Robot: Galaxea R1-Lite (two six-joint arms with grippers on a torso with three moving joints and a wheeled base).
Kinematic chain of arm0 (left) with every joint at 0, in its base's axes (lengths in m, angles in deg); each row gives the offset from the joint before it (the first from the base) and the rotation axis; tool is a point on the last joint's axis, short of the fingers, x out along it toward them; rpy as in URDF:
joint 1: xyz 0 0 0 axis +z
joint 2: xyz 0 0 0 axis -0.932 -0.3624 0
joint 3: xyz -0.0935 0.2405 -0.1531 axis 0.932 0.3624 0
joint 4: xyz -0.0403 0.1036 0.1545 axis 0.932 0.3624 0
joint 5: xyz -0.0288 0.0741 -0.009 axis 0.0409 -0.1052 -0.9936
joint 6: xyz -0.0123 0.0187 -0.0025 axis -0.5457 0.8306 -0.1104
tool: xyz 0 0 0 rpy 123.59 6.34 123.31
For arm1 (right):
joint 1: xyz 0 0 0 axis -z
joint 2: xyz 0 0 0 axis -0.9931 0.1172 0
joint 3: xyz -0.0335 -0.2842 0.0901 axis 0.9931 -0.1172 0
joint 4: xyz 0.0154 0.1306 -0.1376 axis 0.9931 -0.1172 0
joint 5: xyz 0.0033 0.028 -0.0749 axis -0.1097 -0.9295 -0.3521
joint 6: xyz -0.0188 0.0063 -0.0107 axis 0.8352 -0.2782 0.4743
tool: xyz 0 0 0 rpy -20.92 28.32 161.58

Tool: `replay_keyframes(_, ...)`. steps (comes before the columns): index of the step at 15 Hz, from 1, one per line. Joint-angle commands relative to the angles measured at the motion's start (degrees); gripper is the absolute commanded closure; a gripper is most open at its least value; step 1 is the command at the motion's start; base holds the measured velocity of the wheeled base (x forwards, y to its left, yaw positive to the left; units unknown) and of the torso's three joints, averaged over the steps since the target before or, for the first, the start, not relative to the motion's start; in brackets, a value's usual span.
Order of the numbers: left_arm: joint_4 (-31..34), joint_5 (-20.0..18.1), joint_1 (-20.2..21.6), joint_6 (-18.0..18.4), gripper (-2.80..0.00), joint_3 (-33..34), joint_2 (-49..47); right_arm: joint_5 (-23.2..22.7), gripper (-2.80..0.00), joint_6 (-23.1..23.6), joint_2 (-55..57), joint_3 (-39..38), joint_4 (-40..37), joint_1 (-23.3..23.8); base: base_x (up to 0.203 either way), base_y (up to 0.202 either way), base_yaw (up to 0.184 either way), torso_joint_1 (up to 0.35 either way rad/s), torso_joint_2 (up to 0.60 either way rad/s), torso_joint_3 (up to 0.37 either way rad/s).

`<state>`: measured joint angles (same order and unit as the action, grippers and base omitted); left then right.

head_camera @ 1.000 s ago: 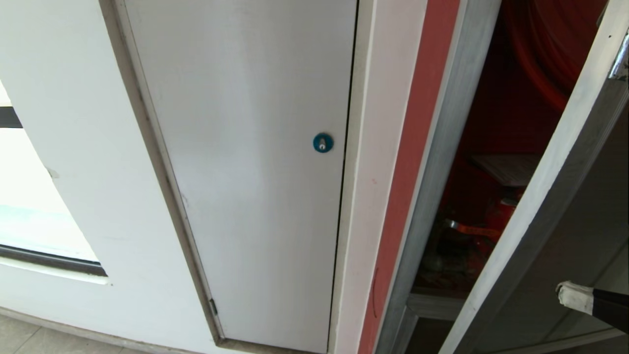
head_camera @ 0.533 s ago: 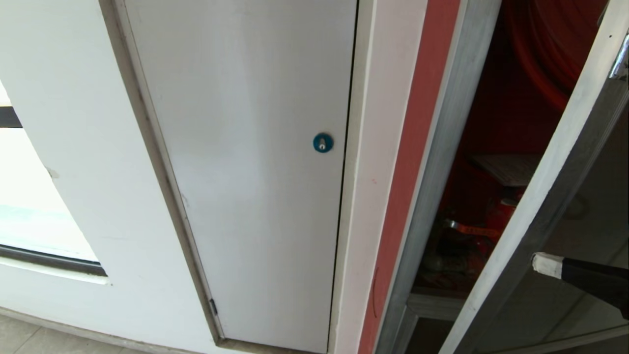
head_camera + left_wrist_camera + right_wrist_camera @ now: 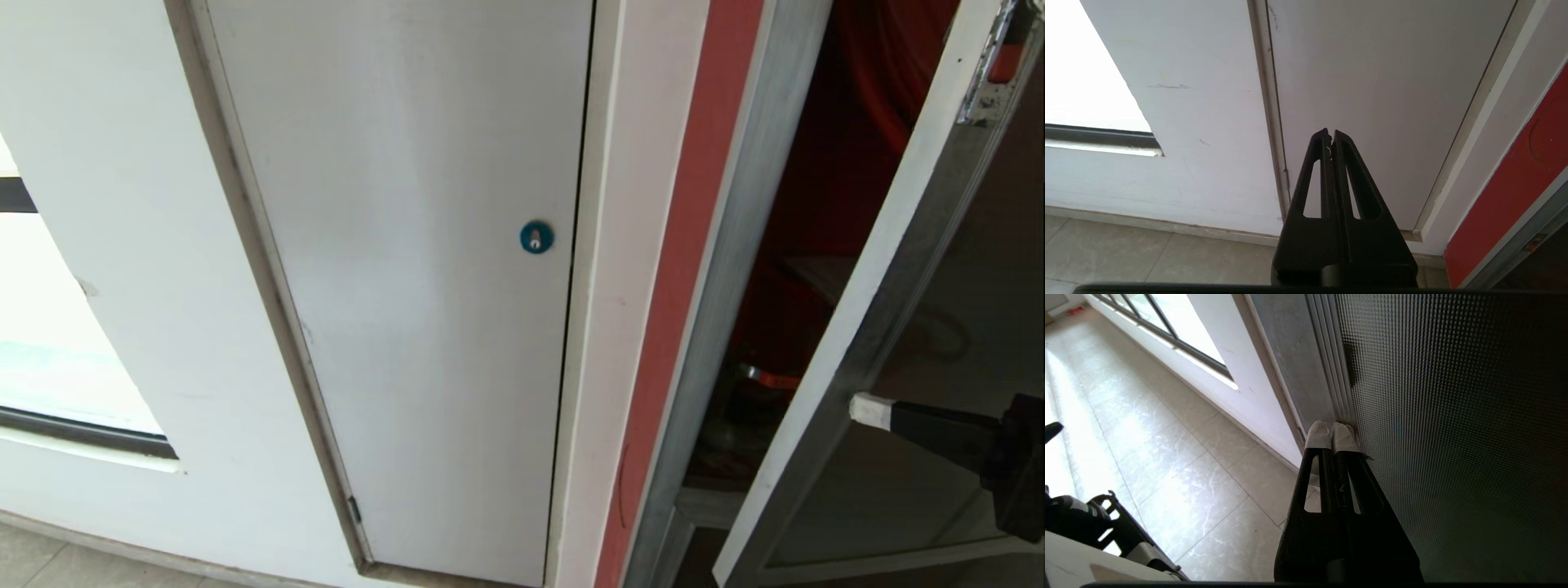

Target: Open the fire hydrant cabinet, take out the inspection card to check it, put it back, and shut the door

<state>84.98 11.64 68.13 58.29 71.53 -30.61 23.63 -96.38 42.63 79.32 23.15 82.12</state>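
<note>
Nearest the robot, the right gripper [image 3: 867,409], black with white-taped tips, has its jaws clenched together on nothing; in the right wrist view the tips [image 3: 1331,435] press against the silver aluminium frame of the dark tinted glass door [image 3: 865,318], right where frame meets textured glass. The door stands partly ajar, its small red latch [image 3: 1006,61] up at its free edge. The step in hand looks like the closing push, with the shut fingers used as a blunt pusher, though the frames alone cannot rule out that it is being swung wider. The next move calls for steady pressure along the frame until the latch meets the jamb, without skidding onto the glass.

The left gripper [image 3: 1331,136], also clenched and empty, hangs parked in front of the plain pale grey panel with the blue round lock [image 3: 536,237].

Beyond the door, the tall silver-framed fire hydrant cabinet [image 3: 718,269] shows its dark red interior through the gap. A pale flat shape [image 3: 820,273] there may be the thin grey-white inspection card, but that cannot be told for certain.
</note>
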Motion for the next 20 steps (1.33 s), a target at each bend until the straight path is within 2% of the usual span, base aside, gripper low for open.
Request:
replay_keyframes(1,0.00,-0.01,0.01,-0.01,0.00,-0.02,-0.07,0.67,0.00,0.04,2.82,0.94,0.21,0.00,0.000,0.000,0.000,0.000,0.00,0.000)
replay_keyframes(8,0.00,-0.01,0.01,-0.01,0.00,0.02,-0.07,1.10,0.00,0.07,9.03,5.74,0.21,0.00,0.000,0.000,0.000,0.000,0.00,0.000)
replay_keyframes(20,0.00,-0.01,0.01,-0.01,0.00,0.05,-0.07,4.90,0.00,0.16,17.73,12.73,0.30,-0.06,0.000,0.000,0.000,0.000,0.00,0.000)
